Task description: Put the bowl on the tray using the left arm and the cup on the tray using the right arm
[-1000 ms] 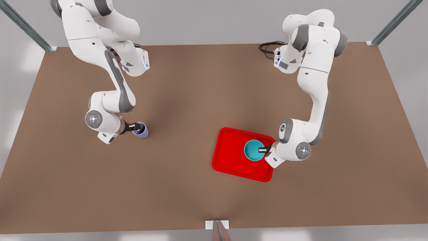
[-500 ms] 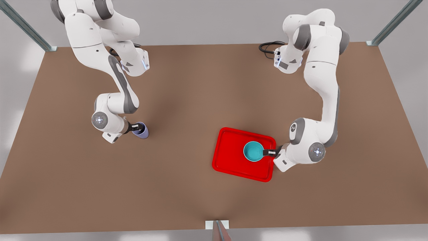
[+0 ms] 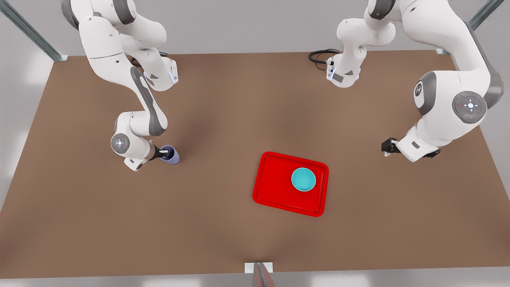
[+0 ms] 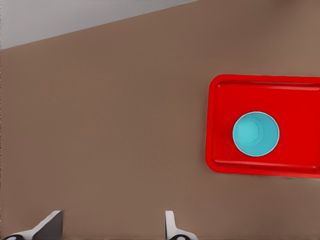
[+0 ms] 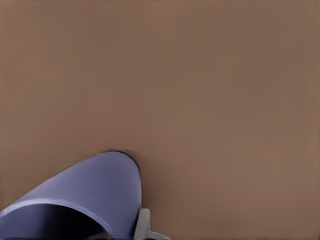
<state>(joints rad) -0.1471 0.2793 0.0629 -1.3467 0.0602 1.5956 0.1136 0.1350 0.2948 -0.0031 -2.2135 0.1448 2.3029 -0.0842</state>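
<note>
Now bowl (image 3: 303,179) on tray (image 3: 275,187), left gripper (image 4: 112,227) empty

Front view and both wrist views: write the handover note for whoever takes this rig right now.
Left end effector: open, empty, raised off the front view's right of the tray, clear of the bowl.
Right end effector: at the cup, one finger outside its wall; whether the grip is closed cannot be told.
Bowl: upright inside the tray, toward its front-view right end.
Cup: on the table, far to the front view's left of the tray.
Done: bowl placed and released.
Left: grip the cup, carry it to the tray's free part beside the bowl, set it down, release.
</note>
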